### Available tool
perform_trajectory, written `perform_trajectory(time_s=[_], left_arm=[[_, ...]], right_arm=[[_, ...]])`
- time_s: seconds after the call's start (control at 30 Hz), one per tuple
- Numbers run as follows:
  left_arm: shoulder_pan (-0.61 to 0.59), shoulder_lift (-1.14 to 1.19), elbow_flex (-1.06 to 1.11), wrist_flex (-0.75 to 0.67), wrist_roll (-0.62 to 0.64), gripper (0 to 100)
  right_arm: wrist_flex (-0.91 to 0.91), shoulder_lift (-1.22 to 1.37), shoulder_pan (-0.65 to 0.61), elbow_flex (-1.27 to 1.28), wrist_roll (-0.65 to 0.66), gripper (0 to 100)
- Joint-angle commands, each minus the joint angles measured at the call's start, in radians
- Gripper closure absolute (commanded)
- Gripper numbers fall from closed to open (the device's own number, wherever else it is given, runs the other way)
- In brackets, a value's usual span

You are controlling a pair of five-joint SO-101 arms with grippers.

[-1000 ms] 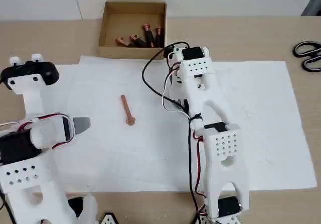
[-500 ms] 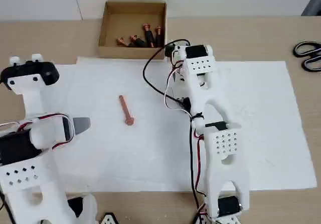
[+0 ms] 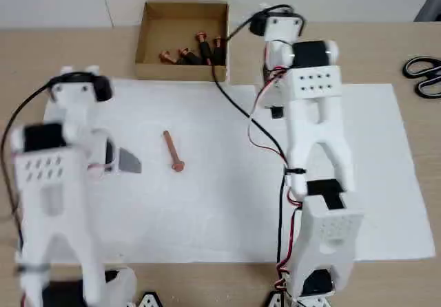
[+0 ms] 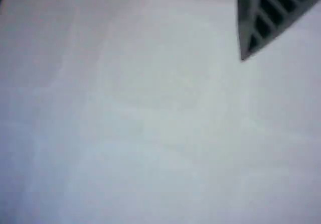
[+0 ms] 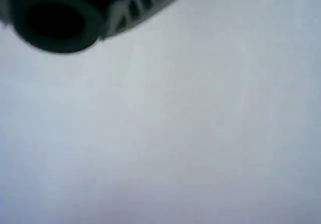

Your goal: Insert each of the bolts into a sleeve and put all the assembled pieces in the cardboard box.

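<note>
Left fingers [image 3: 126,161] hover just beside the lone bolt [image 3: 172,150], likely lined up to grab it. Open or closed, I cannot tell, nor for the right arm [image 3: 313,100]. Farther off, the box [image 3: 141,45] holds assembled pieces [image 3: 193,54].

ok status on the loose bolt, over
Left gripper beside the bolt, not touching. Right gripper over the paper, dark ring at it, maybe a sleeve. Nothing between left gripper and bolt.
</note>
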Motion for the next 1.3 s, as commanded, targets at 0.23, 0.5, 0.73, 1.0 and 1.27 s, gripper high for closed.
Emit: perform_trajectory(time_s=[0.23,0.5,0.73,1.0,1.27], left_arm=[[0.212,0.497,-0.348,-0.071,0.167,70],[0.275,0.730,-0.450,-0.087,0.319,70],[0.275,0.813,-0.458,-0.112,0.324,83],[0.276,0.821,-0.456,-0.124,0.321,88],[0.354,0.812,-0.456,-0.104,0.235,99]], right_arm=[[0.018,-0.148,0.090,0.078,0.009,99.5],[0.016,-0.147,0.090,0.078,0.009,99.5],[0.012,-0.142,0.087,0.078,0.009,99.5],[0.012,-0.142,0.087,0.078,0.009,99.5],[0.012,-0.142,0.087,0.078,0.009,99.5]])
